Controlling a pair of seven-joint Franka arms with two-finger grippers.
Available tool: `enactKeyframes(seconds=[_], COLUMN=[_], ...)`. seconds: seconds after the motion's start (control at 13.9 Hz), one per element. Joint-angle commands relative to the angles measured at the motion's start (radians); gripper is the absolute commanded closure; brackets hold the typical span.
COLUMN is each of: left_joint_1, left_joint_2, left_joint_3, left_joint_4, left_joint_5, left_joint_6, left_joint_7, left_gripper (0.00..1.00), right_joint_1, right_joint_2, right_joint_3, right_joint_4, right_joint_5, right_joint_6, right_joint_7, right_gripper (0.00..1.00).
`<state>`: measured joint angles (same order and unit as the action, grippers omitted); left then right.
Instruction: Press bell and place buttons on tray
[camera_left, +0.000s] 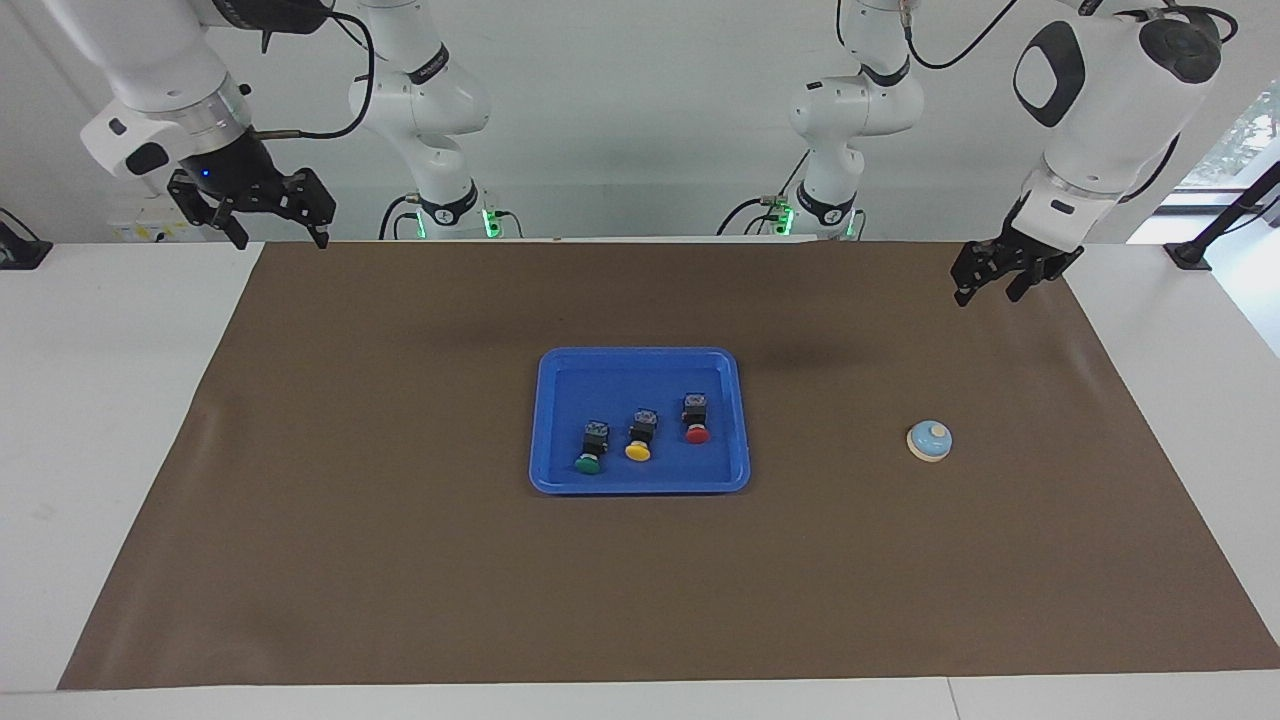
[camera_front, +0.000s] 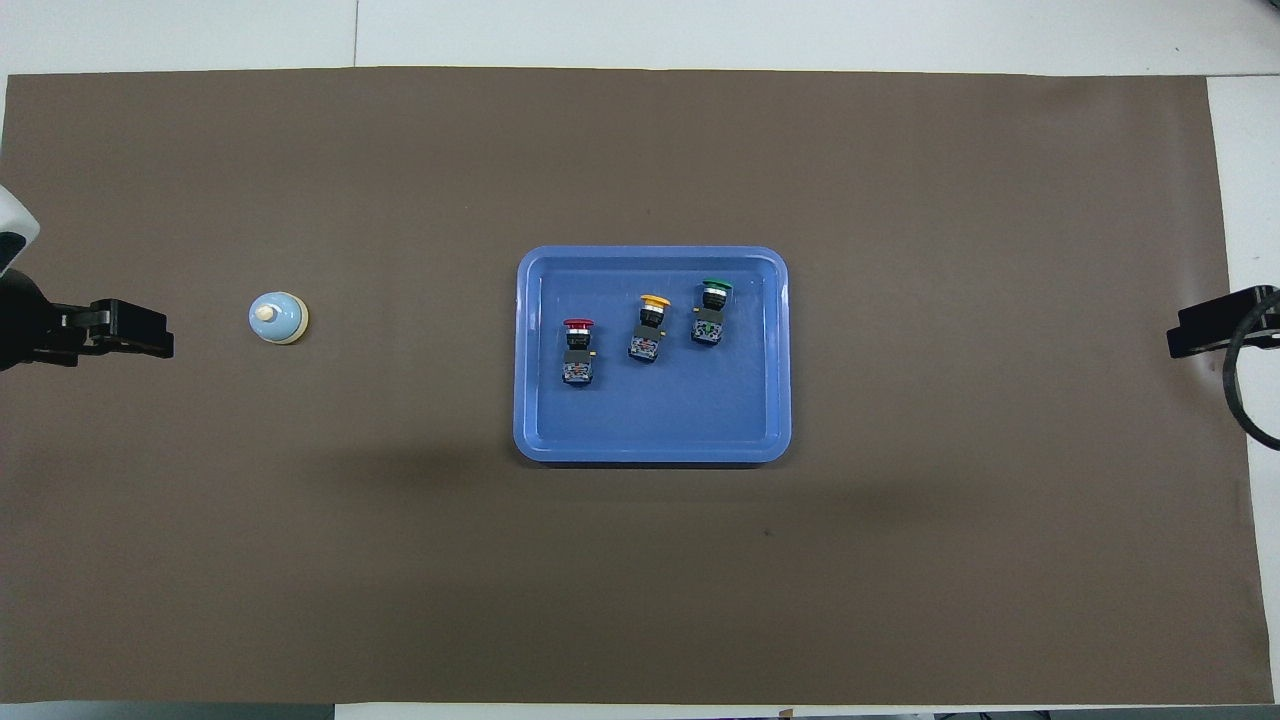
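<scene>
The blue tray (camera_left: 640, 484) (camera_front: 650, 452) sits at the middle of the brown mat. Three buttons lie on their sides in it: green (camera_left: 592, 447) (camera_front: 711, 312), yellow (camera_left: 640, 438) (camera_front: 649, 328) and red (camera_left: 695, 418) (camera_front: 578, 350). The light-blue bell (camera_left: 929, 440) (camera_front: 277, 318) stands on the mat toward the left arm's end, apart from the tray. My left gripper (camera_left: 988, 295) (camera_front: 150, 335) hangs open and empty over the mat's edge at that end, well clear of the bell. My right gripper (camera_left: 280, 235) (camera_front: 1195, 335) hangs open and empty over the mat's edge at the right arm's end.
The brown mat (camera_left: 400, 560) (camera_front: 950, 560) covers most of the white table (camera_left: 110, 400). Black mounts (camera_left: 1190, 255) stand at the table's ends beside the robots' bases.
</scene>
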<state>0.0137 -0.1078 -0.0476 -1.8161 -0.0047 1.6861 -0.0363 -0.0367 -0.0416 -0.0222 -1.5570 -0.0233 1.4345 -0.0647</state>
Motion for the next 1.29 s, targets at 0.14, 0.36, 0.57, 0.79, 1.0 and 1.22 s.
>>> enactKeyframes(seconds=[0.14,0.36,0.57,0.79,1.0,1.22], left_joint_1=[-0.017,-0.015,-0.015,-0.017,-0.021,-0.021], left_joint_2=[-0.033,0.071,0.062,0.062,0.059,0.060], left_joint_3=[0.006,0.006,0.006,0.006,0.005,0.006], left_joint_4=[0.018,0.188,0.164,0.164,0.159,0.159], left_joint_5=[-0.001,-0.003,-0.003,-0.003,-0.005,-0.005], left_joint_6=[-0.060,-0.187,-0.184,-0.183,-0.180,-0.175], left_joint_7=[0.001,0.003,0.003,0.006,0.009,0.018], left_gripper=[0.00,0.00,0.00,0.00,0.00,0.00], right_joint_1=[-0.017,-0.019,-0.017,-0.017,-0.017,-0.017], right_joint_2=[-0.017,-0.017,-0.017,-0.017,-0.017,-0.017], right_joint_3=[0.013,0.013,0.013,0.013,0.013,0.013], right_joint_4=[-0.022,-0.022,-0.022,-0.022,-0.022,-0.022], right_joint_5=[-0.007,-0.007,-0.007,-0.007,-0.007,-0.007], right_joint_6=[0.006,0.006,0.006,0.006,0.006,0.006], right_joint_7=[-0.024,-0.024,-0.024,-0.024,-0.024,-0.024], right_gripper=[0.00,0.00,0.00,0.00,0.00,0.00])
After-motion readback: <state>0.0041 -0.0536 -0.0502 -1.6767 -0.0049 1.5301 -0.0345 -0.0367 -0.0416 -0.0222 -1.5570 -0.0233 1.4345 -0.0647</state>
